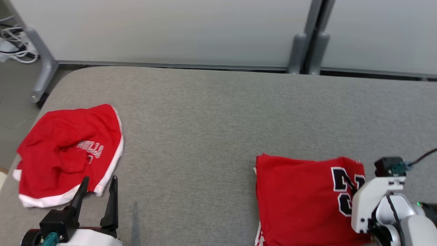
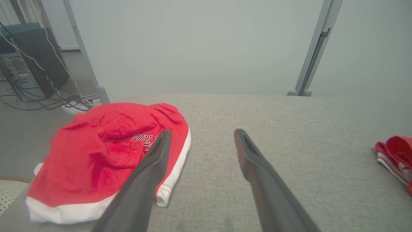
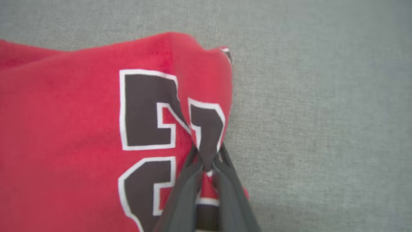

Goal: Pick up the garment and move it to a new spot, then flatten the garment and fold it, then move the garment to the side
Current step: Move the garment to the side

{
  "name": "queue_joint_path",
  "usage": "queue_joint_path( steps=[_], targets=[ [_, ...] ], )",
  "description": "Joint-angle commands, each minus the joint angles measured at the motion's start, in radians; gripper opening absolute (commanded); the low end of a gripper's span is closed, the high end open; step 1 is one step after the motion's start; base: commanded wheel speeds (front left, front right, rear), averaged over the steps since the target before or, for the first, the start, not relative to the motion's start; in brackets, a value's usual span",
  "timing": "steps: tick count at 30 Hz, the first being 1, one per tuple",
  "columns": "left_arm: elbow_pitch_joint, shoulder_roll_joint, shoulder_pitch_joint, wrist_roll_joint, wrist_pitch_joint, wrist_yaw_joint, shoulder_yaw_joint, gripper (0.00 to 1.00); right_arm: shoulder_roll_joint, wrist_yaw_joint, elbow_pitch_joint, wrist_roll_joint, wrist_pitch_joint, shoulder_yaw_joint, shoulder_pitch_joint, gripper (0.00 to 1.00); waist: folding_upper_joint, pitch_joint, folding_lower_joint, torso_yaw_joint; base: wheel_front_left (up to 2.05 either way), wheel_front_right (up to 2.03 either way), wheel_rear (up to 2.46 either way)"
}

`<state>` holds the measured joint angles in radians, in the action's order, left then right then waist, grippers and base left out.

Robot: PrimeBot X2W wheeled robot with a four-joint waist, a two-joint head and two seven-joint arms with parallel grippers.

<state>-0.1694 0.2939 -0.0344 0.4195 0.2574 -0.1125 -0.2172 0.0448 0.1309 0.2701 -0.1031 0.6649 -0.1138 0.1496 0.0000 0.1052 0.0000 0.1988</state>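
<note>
Pinching a fold of the red jersey (image 3: 80,129), right tool (image 3: 207,164) clamped tight, lower right; left tool (image 1: 99,179) spread wide, empty, beside red shorts (image 1: 61,150) on bench (image 1: 205,119), lower left

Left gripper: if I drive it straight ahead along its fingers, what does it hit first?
Likely the red shorts: one finger of the left gripper lines up with their white-hemmed edge, the other faces bare table. Its height above the cloth is unclear.
</note>
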Motion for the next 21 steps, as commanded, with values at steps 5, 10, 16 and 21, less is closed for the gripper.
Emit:
queue_joint_path(
  steps=[5, 10, 16, 21],
  targets=[
    [0.049, 0.002, 0.055, -0.021, 0.006, -0.011, 0.003, 1.00, 0.056, 0.000, -0.014, 0.075, -0.023, 0.059, 0.118, 0.00, 0.0000, 0.089, 0.0000, -0.150, 0.00, 0.00, 0.00],
    [0.099, 0.038, 0.100, -0.041, -0.006, -0.005, 0.010, 1.00, 0.135, 0.000, 0.022, 0.092, -0.065, 0.084, 0.235, 0.00, 0.0000, 0.170, 0.0000, -0.248, 0.00, 0.00, 0.00],
    [0.185, 0.080, 0.157, -0.074, -0.056, -0.011, 0.001, 1.00, 0.261, 0.000, 0.101, 0.112, -0.115, 0.068, 0.378, 0.00, 0.0000, 0.254, 0.0000, -0.319, 0.00, 0.00, 0.00],
    [0.240, 0.108, 0.192, -0.090, -0.100, -0.002, -0.010, 1.00, 0.323, 0.000, 0.182, 0.132, -0.181, 0.013, 0.470, 0.00, 0.0000, 0.297, 0.0000, -0.343, 0.00, 0.00, 0.00]
  ],
)
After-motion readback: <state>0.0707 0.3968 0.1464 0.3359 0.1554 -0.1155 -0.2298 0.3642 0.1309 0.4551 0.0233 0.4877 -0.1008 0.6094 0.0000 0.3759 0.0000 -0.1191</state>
